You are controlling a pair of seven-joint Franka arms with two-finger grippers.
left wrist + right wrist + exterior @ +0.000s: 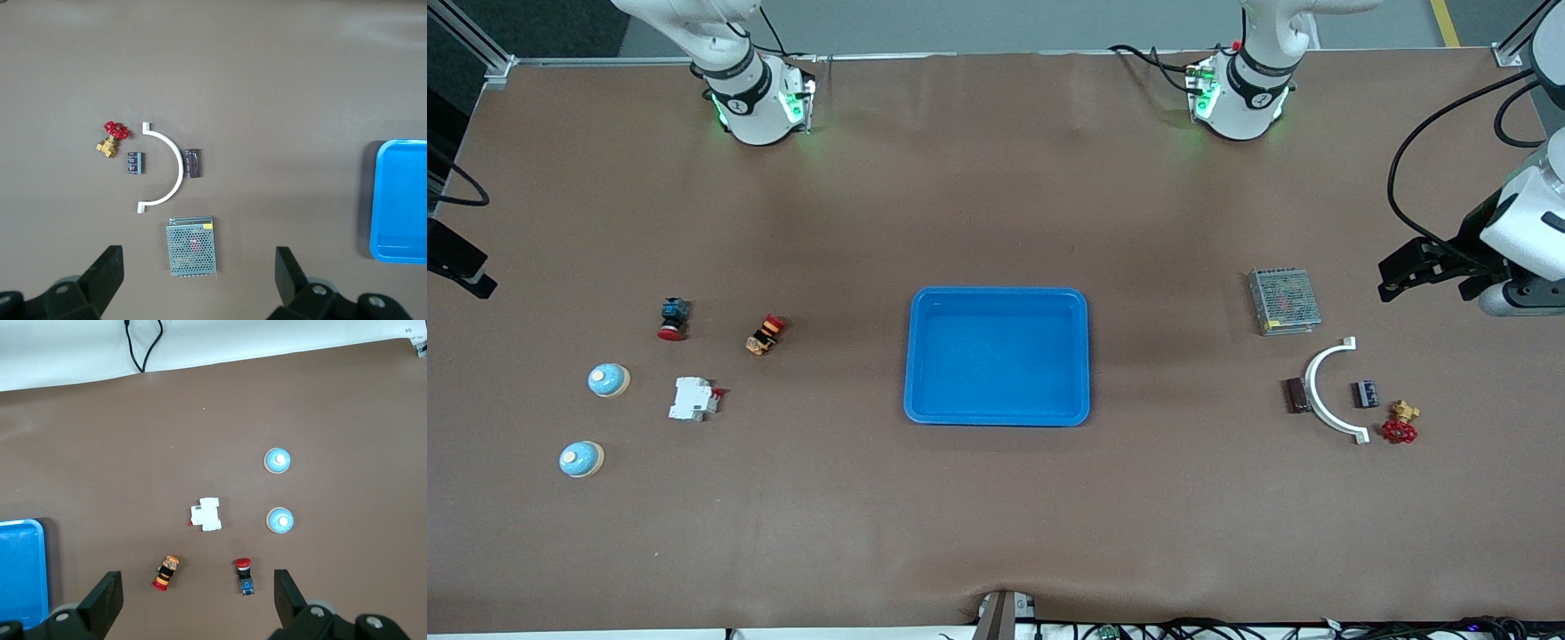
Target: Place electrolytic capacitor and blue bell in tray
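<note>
Tray mid-table, between two bells and capacitors.

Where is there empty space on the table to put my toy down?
Inside the blue tray nothing lies. Bare table runs between the tray and the orange pushbutton, and between the tray and the power supply. Crowded: around the white curved bracket and the two blue bells.

Readable text: none. The metal mesh box carries a small yellow label at one corner, its print too small to make out. Each robot base bears a small round dark mark, not legible as a letter or number. A tiny dark marking sits at the edge of the right wrist view, unreadable.
</note>
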